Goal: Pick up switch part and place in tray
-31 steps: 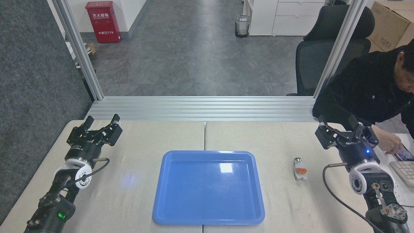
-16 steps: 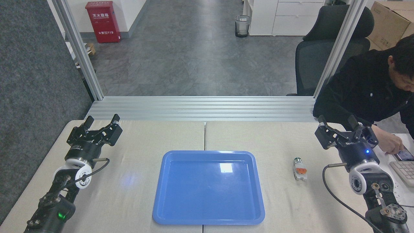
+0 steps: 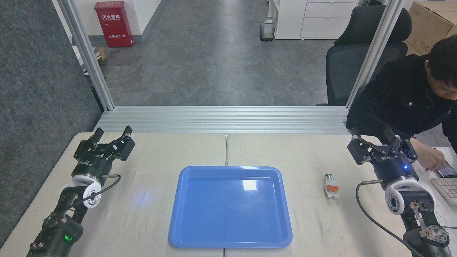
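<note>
So basically nothing on the robot's side has changed over the last second. The table (image 3: 150,214) looks the same as before, and the only real movement is the person (image 3: 410,96) at the far right, who has shifted their head a bit while poking at a phone (image 3: 446,172).

The tray (image 3: 230,171) sits dead centre in the same spot, glossy blue and with nothing in it. The left gripper (image 3: 112,135) hasn't budged, parked at the far left of the table with its jaws spread wide and holding nothing. Same story for the right gripper (image 3: 373,135): fingers splayed apart, nothing between them, hovering at the far right.

The switch part (image 3: 331,186) is lying flat on the table, between the tray's right rim and the right arm, silver end pointing away from the robot. Nothing is touching it.

My read is that the task hasn't started yet. The right arm is the obvious candidate, since the part is on its side. It'd need to swing in toward the part and drop down. The part is tiny, so the grab will need decent alignment.
</note>
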Tool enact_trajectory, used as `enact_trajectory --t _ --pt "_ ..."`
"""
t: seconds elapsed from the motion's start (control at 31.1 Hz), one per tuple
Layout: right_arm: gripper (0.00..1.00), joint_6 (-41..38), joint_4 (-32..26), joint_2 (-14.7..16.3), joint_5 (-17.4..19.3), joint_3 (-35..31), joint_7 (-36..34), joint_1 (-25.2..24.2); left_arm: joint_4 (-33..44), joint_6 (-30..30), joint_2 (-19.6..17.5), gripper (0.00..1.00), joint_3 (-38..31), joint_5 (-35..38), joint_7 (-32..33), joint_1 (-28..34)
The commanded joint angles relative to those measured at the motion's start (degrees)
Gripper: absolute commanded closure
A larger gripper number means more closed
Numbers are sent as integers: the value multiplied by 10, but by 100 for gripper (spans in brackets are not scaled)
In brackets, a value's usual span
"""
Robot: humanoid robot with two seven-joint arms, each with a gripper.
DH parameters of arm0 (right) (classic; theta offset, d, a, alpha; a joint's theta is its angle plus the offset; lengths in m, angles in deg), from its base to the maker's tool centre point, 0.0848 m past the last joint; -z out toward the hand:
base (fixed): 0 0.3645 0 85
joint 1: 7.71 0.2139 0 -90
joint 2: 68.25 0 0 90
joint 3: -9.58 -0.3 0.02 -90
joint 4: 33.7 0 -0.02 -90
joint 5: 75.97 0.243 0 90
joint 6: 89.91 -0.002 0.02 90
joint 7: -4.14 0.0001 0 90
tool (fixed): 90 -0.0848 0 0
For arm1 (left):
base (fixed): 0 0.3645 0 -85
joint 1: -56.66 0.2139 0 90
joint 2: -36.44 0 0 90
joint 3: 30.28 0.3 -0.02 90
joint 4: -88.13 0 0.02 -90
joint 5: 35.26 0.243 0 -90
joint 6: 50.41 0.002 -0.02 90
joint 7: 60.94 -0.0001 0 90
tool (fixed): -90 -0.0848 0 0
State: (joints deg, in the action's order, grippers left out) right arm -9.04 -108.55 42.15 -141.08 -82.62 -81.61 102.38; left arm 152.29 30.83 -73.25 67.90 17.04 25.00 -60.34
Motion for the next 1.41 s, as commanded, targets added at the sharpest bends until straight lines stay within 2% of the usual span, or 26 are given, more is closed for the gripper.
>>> enact_trajectory --t 0.0,0.39,0.68,0.74,0.87,0.93,1.06,1.16,1.29,1.38 --pt "0 0 1 1 -1 1 1 0 0 1 0 0 0 0 0 -1" --pt "0 -1 -2 -1 -7 5 1 -7 0 1 0 0 0 0 0 0" --pt "0 -10 -32 -4 -9 11 4 -75 0 1 0 0 0 0 0 0" --pt "0 -27 -45 -15 -15 11 5 -108 0 1 0 0 0 0 0 0" --pt "0 -36 -49 -61 -70 10 6 -152 0 1 0 0 0 0 0 0" --pt "0 -35 -46 -76 -79 10 6 -164 0 1 0 0 0 0 0 -1" --pt "3 -29 -10 -83 -81 8 6 -154 0 1 0 0 0 0 0 0" --pt "3 -9 36 -85 -80 11 7 -118 0 1 0 0 0 0 0 0" --pt "3 17 127 -91 -79 15 6 -76 0 1 0 0 0 0 0 0" --pt "3 34 184 -110 -77 13 1 -60 0 1 0 0 0 0 0 0"
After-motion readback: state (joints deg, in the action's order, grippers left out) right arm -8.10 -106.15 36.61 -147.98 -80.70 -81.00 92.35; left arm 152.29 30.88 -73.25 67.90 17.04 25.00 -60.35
